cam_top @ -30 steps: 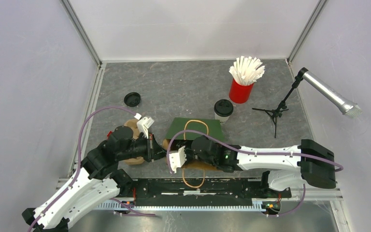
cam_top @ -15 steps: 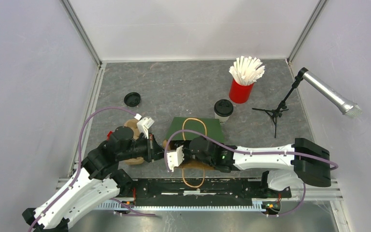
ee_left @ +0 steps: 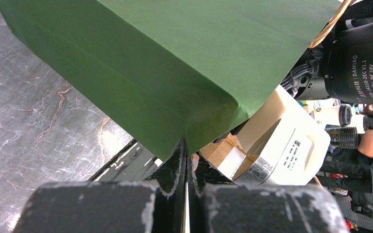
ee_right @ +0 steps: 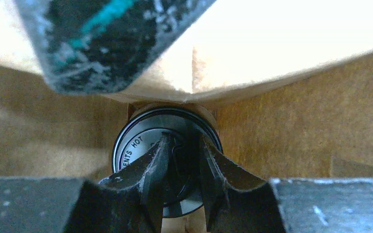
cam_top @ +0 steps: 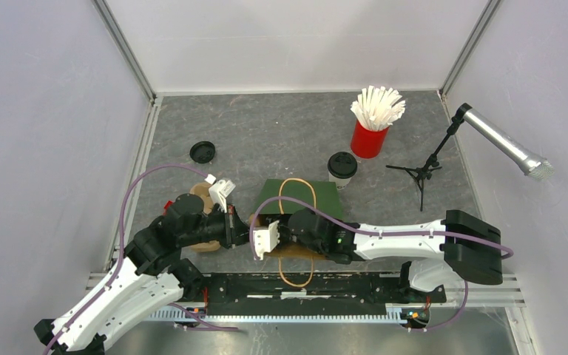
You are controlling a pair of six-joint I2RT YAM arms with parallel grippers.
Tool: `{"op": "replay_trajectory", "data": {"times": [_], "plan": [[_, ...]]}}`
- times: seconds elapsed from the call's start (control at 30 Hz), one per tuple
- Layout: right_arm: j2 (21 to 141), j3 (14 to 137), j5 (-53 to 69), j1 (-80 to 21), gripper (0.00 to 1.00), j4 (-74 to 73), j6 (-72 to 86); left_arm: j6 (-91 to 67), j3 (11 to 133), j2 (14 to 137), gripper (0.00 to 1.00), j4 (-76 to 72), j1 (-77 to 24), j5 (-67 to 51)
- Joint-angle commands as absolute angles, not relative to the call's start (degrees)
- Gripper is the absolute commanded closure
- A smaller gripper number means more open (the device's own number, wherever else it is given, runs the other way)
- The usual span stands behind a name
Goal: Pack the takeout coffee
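Note:
The green bag, brown inside, sits at the table's middle front. My left gripper is shut on its rim corner, shown in the left wrist view under the green panel. My right gripper reaches inside the bag. Its fingers stand a narrow gap apart just over the black lid of one coffee cup deep in the bag; I cannot tell whether they touch it. The second lidded white cup stands behind the bag on the right.
A loose black lid lies at the back left. The brown pulp carrier is partly under my left arm. A red cup of white straws and a microphone on a small tripod stand at the right.
My right wrist has shifted a little left and farther into the bag. The left gripper has kept its hold on the rim.

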State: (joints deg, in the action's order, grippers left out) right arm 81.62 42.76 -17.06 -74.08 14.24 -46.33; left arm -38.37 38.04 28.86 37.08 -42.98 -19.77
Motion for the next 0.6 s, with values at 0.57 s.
{"op": "replay_trajectory", "data": {"times": [0.57], "plan": [[75.4,50.4,-9.8,-72.7,0.56,0.1,-40.5,-40.1,40.9,30.1,0.98,37.1,-43.2,-19.0]]}}
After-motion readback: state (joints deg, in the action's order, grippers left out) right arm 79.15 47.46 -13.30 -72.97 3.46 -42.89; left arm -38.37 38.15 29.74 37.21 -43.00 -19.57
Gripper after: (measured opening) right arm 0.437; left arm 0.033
